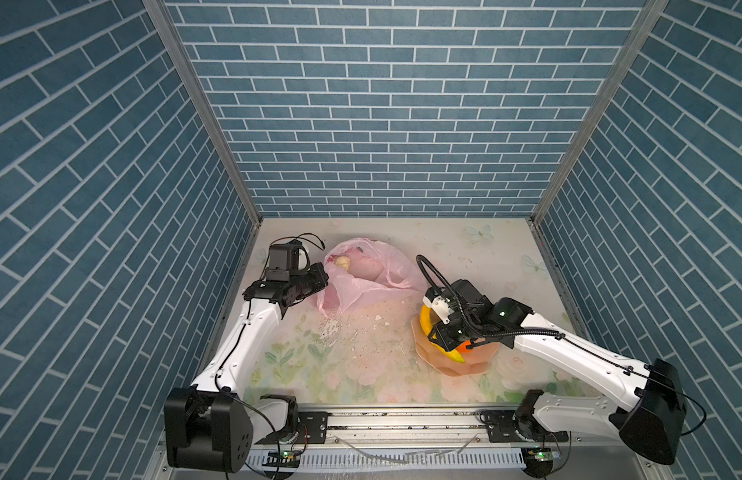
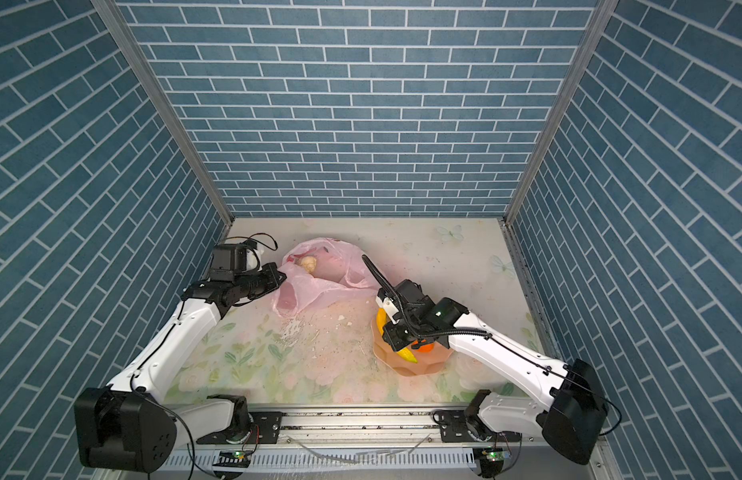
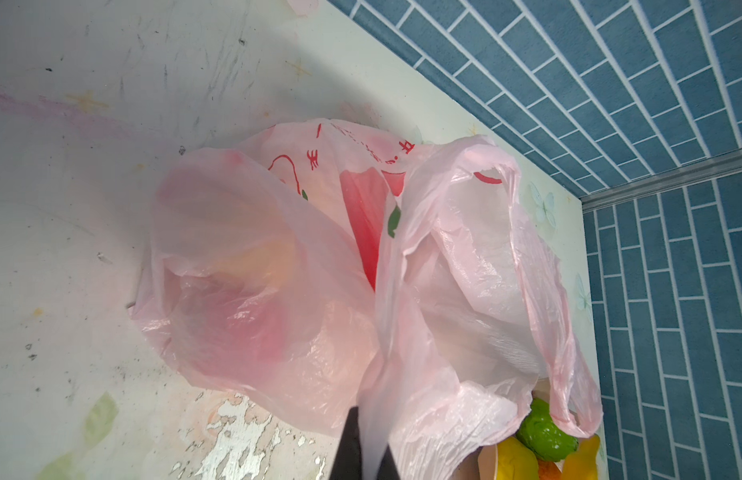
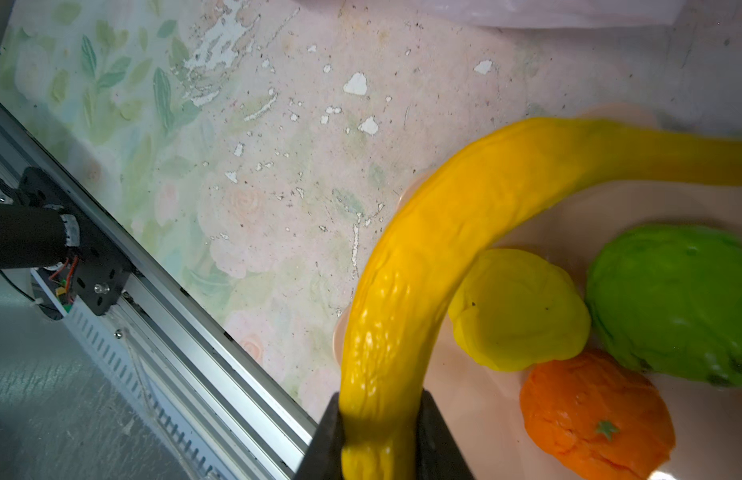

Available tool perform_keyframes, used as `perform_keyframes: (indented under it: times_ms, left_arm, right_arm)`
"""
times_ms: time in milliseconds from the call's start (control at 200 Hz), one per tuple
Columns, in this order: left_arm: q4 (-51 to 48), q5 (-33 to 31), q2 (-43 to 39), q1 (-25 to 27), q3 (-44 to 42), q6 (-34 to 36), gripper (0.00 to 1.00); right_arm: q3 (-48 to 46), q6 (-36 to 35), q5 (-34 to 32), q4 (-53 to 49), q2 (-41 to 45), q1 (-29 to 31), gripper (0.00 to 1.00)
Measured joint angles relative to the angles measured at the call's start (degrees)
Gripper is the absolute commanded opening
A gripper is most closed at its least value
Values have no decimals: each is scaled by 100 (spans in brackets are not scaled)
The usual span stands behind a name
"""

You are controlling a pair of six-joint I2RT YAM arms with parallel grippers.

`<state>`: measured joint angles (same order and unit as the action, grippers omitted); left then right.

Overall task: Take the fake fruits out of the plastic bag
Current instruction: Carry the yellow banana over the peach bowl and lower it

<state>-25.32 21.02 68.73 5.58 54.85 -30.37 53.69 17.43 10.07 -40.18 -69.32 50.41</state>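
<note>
The pink plastic bag [image 1: 363,276] [image 2: 319,282] lies crumpled at the back left of the table, its mouth open. A cream-white fake fruit [image 1: 342,262] [image 2: 308,262] shows inside it. My left gripper [image 3: 371,455] is shut on a fold of the bag's film [image 3: 319,270] at the bag's left edge. My right gripper [image 4: 379,436] is shut on the middle of the long yellow banana [image 4: 444,232] [image 1: 425,322], held over the peach bowl [image 1: 456,368]. In the bowl lie a wrinkly yellow fruit [image 4: 519,307], a green one [image 4: 672,303] and an orange tangerine [image 4: 593,411].
The floral tabletop [image 1: 344,353] has worn, flaking patches between the bag and the bowl. Blue brick-pattern walls [image 1: 386,124] close in the back and both sides. A metal rail [image 1: 402,419] with the arm bases runs along the front edge.
</note>
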Motion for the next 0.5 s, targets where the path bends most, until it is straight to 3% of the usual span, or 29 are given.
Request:
perform_keyframes:
  times_ms: [500]
  left_arm:
    - [-114, -85, -107, 0, 50, 44, 0]
  right_arm:
    - [-341, -186, -39, 175, 26, 0, 12]
